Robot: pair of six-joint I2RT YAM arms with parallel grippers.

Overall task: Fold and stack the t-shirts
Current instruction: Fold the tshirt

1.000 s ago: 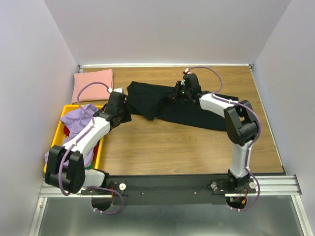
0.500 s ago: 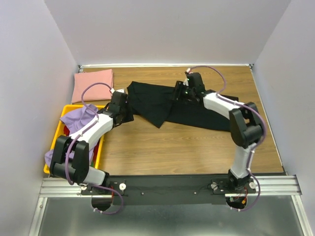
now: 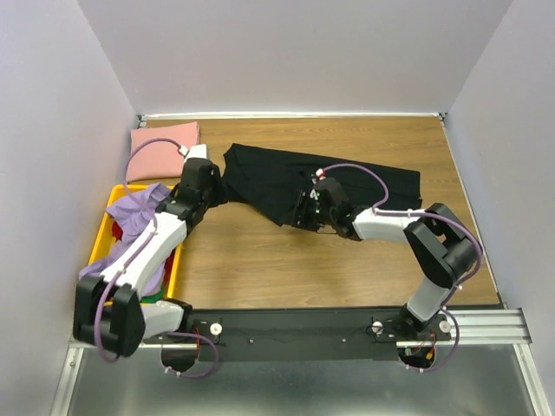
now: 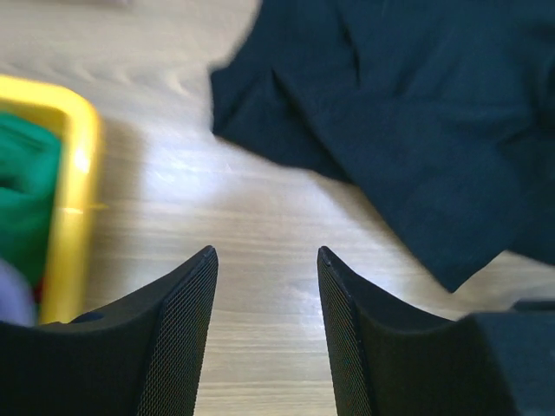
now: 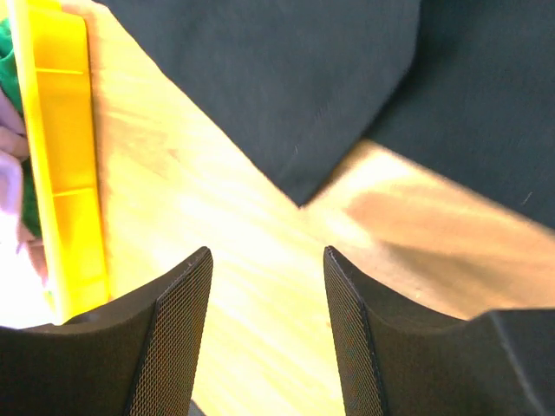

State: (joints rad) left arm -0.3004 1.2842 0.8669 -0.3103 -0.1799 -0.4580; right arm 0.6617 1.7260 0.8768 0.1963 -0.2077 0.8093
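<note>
1. A dusty pink t-shirt (image 3: 165, 147) is lying folded into a flat, soft rectangle at the far left corner of the wooden surface (image 3: 260, 260). Only the top view is showing it.
2. Just near of it, a lavender t-shirt (image 3: 139, 212) is bunching in rumpled folds over a yellow plastic crate (image 3: 106, 227). The left wrist view is also catching a green cloth (image 4: 22, 195) inside the crate's rounded rim.
3. The left fingers (image 4: 178, 329), black with mesh-textured pads, are standing wide apart and holding nothing. They are hovering over bare wood grain, right of the crate and near of the dark shirt's left corner.
4. A black t-shirt (image 3: 364, 178) is lying across the far middle of the surface. It is matte and creased, with one flap tapering to a point on its near side.
5. The right fingers (image 5: 173, 329) are likewise gaping wide and empty over the wood, just near of that pointed flap. The right wrist view is showing the crate's smooth yellow wall at its left edge.
</note>
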